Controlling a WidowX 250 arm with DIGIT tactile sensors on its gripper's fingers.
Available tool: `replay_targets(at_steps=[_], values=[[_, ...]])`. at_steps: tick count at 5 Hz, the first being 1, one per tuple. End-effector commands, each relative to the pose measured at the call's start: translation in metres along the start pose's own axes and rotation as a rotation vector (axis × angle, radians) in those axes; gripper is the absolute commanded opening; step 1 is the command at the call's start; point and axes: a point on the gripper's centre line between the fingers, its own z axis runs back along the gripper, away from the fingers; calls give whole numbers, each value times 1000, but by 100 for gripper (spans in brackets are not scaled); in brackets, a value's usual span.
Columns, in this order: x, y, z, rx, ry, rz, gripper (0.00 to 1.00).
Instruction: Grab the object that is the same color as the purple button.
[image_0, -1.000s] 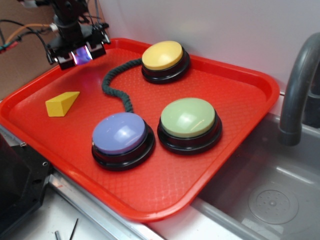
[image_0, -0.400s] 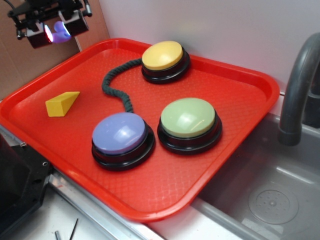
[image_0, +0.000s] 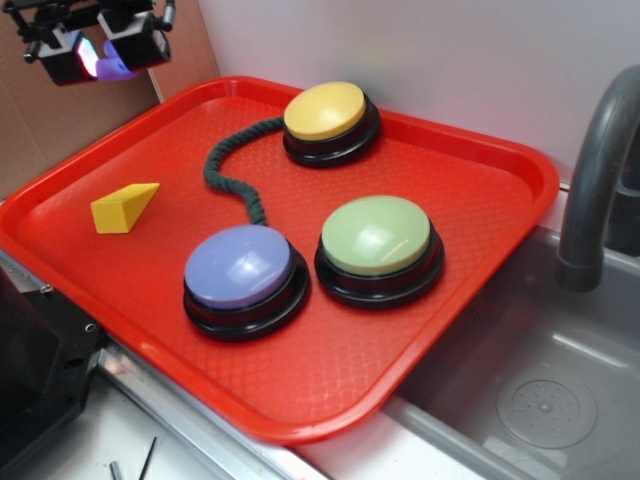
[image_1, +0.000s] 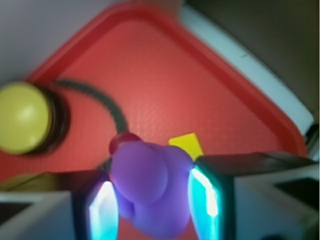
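Gripper (image_0: 98, 57) was raised well above the far-left corner of the red tray (image_0: 470, 160), up at the top-left of the exterior view. It had risen off the tray surface over the last second, then drifted only slightly in the final fraction, so the lift looked nearly finished.

Claw state: jaws narrowed onto the purple duck (image_1: 147, 187), which sat pinched between the two lit fingers (image_1: 102, 212); wrist view showed its body filling the gap, a small red beak pointing toward the tray. From outside, only a purple glint showed between the jaws.

Relative to the tray: purple button (image_0: 240, 265) at the near edge, untouched; green button (image_0: 377, 236) just beside it to the right; yellow button (image_0: 325, 110) at the far edge; dark rope (image_0: 232, 165) curling from the yellow button toward the purple one; yellow wedge (image_0: 123, 207) at the left side.

Judgement: colour match correct, duck clear of the tray, grab essentially achieved. Risk: a small rounded rubber body could slip
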Motion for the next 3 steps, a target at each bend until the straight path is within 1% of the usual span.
replay_targets(at_steps=[1, 2, 3], values=[[-1, -19, 17, -27, 29, -339, 0], [-17, -24, 21, -30, 22, -429, 0], [-22, -24, 24, -55, 24, -442, 0]])
